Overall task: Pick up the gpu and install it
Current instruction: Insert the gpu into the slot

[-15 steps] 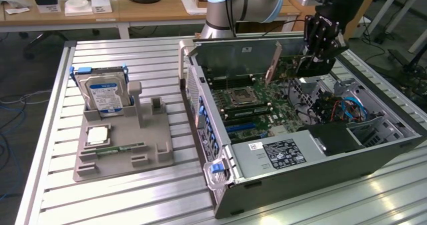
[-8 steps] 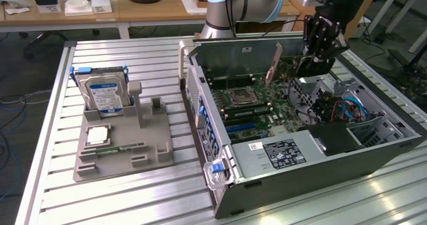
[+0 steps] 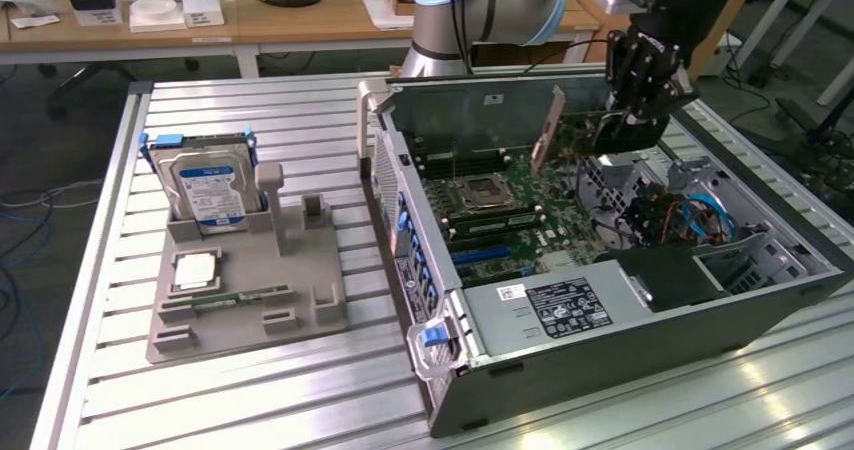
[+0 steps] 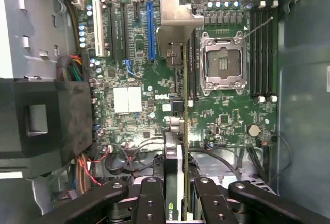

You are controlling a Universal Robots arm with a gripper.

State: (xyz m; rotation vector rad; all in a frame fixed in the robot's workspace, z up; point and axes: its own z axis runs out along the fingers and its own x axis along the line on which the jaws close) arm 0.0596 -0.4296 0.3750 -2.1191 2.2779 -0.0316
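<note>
Gripper: clamped on the gpu, card held upright for slotting (bracket facing the rear wall of the case).
Gpu: above the motherboard, between CPU socket and blue slot, apparently unseated.

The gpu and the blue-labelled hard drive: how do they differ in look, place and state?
The gpu is a thin dark card with a metal bracket; the hard drive is a thicker silver block.
The gpu hangs over the motherboard inside the case; the hard drive stands in a grey holder outside it.
The gripper holds the gpu in its jaws; the hard drive is not gripped.
Both stand on edge.
</note>
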